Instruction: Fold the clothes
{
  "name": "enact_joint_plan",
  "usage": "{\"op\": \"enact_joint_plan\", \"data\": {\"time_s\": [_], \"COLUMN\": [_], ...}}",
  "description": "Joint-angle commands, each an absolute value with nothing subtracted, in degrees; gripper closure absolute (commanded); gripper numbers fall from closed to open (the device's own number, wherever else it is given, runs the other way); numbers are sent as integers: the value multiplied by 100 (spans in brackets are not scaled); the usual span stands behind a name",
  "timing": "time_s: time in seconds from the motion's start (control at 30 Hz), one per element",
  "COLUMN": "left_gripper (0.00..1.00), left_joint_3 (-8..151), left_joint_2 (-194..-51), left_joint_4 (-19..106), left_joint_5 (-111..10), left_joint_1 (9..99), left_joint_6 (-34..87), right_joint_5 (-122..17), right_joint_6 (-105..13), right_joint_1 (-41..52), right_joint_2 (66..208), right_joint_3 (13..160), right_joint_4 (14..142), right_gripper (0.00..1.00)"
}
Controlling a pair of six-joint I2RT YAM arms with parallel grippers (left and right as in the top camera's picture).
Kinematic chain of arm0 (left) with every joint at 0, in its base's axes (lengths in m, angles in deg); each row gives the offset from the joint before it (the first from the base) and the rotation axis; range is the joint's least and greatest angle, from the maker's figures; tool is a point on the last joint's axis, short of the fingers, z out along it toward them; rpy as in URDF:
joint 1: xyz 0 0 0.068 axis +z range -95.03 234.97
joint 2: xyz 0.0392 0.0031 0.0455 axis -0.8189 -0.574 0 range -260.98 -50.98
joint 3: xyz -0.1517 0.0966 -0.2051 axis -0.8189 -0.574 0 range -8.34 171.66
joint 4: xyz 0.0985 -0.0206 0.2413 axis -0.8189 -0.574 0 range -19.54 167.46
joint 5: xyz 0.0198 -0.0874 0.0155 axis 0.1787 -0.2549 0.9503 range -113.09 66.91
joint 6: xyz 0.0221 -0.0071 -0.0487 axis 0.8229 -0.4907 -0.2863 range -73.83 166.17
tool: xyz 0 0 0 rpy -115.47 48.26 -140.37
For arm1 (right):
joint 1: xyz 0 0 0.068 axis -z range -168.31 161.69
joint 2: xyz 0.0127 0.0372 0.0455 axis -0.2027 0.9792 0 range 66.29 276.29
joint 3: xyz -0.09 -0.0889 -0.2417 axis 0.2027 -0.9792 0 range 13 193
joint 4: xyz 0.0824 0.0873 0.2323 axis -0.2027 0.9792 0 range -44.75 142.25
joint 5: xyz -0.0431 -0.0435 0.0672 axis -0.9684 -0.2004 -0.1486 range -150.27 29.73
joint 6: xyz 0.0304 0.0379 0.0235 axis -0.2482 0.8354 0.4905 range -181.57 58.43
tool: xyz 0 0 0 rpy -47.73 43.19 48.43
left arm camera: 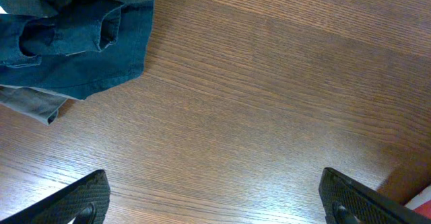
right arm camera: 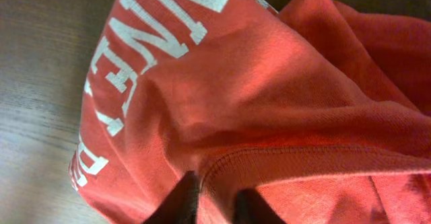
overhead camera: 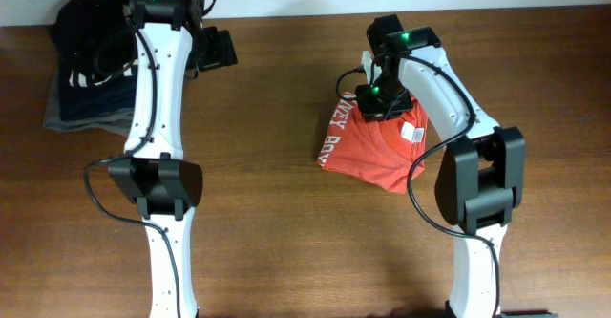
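Barely started: pinching hem of crumpled T-shirt (overhead camera: 372, 156) toward right edge of table (overhead camera: 286, 213) with right gripper (right arm camera: 215, 205), left gripper (left arm camera: 215, 207) wide open and empty, every fold left.

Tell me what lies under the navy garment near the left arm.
A grey garment peeks out beneath the navy garment, on the table. How far it extends underneath is covered.

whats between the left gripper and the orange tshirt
Nothing but bare wooden table. In the overhead view that stretch runs clear from the left gripper across to the orange T-shirt.
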State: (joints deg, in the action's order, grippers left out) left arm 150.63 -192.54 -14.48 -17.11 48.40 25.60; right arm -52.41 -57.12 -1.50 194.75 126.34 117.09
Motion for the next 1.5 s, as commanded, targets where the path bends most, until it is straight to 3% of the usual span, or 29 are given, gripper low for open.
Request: {"op": "enact_joint_plan", "data": {"time_s": [0.0,0.07,0.13,0.3,0.43,0.47,0.53,0.57,0.63,0.9,1.33,1.47], "left_gripper": [1,1,1,1,1,1,1,1,1,1,1,1], "left_joint_3": [15026,15026,15026,15026,15026,15026,15026,15026,15026,15026,15026,15026], "left_joint_2": [-19210,-19208,-19208,-19208,-19208,-19208,-19210,-19208,-19208,-19208,-19208,-19208], "left_joint_4": [-1468,-1477,-1481,-1474,-1474,-1474,-1472,-1470,-1470,-1477,-1472,-1477], "left_joint_5": [-1668,-1668,-1668,-1668,-1668,-1668,-1668,-1668,-1668,-1668,-1668,-1668], "left_joint_1": [4860,4860,4860,4860,4860,4860,4860,4860,4860,4860,4860,4860], "left_joint_6": [2651,2651,2651,2651,2651,2651,2651,2651,2651,2651,2651,2651], "right_joint_5": [-5486,-5879,-6198,-7188,-7551,-7558,-7556,-7558,-7556,-7180,-4415,-4201], "right_joint_6": [-5404,-5105,-4982,-4545,-4248,-4167,-4152,-4152,-4084,-3693,-5883,-5983], "right_joint_1": [-174,-174,-174,-174,-174,-174,-174,-174,-174,75,1216,1284], "right_joint_2": [19504,19504,19504,19460,19403,19401,19403,19401,19370,19080,19073,19073], "right_joint_3": [12640,12640,12642,12658,12660,12660,12660,12660,12673,13075,12122,11650], "right_joint_4": [11700,11724,11770,11991,12303,12375,12465,12500,12548,13206,12657,12286], "right_gripper": [86,94,96,96,86,79,34,20,11,11,12,13]}}
